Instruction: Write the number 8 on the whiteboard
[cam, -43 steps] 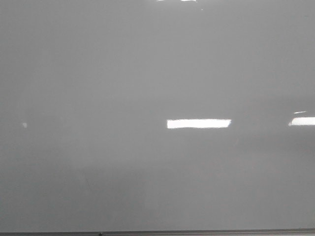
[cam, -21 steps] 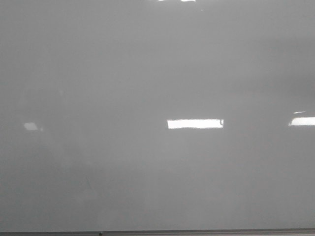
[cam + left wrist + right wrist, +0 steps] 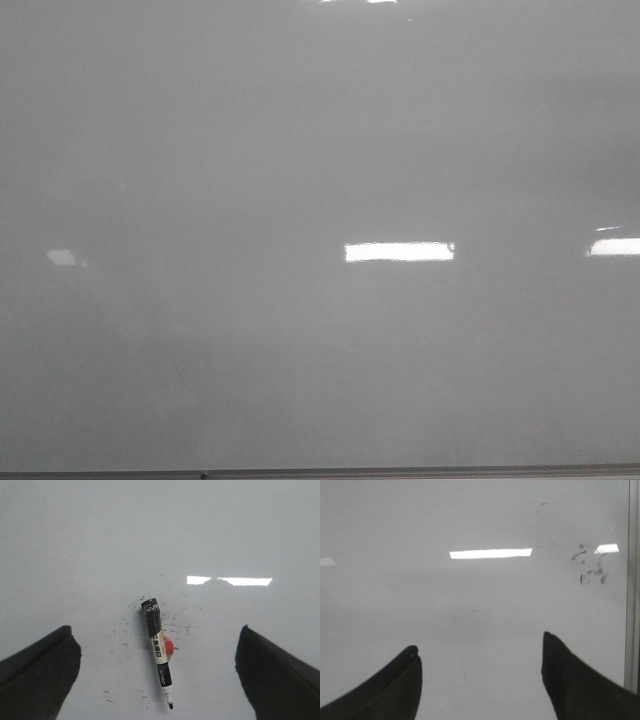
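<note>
Now your left hand and right hand gape empty over the glossy pale grey whiteboard; the black-and-white marker pen lies flat, tip toward your left fingers.

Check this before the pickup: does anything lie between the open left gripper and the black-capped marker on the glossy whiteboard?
Nothing visible does. The black-and-white marker lies on the pale whiteboard between the left gripper's spread fingers.
</note>
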Robot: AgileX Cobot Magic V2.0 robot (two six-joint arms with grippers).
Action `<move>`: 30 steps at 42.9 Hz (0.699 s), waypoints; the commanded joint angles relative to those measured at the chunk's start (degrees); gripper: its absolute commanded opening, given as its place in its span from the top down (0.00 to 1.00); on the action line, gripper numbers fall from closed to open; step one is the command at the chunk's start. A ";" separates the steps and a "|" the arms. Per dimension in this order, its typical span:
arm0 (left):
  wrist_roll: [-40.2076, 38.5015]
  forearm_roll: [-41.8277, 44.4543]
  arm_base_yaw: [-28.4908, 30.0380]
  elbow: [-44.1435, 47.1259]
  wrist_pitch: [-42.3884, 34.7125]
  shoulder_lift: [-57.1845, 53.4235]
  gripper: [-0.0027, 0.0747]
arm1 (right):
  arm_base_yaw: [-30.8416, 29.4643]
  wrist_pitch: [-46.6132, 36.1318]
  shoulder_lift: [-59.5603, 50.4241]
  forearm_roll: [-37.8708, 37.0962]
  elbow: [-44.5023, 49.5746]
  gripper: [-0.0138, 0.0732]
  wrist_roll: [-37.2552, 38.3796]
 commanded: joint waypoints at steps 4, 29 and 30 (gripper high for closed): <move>-0.33 -5.20 0.02 -2.40 -3.94 7.56 0.12 | 0.07 -4.82 0.76 -0.58 -2.21 0.20 -0.05; -0.33 -12.04 0.12 -12.97 -12.16 48.92 0.24 | 0.07 -4.77 0.76 -0.58 -2.21 0.20 -0.05; -0.33 -12.04 0.12 -13.09 -12.47 49.66 0.24 | 0.07 -4.77 0.76 -0.58 -2.21 0.20 -0.05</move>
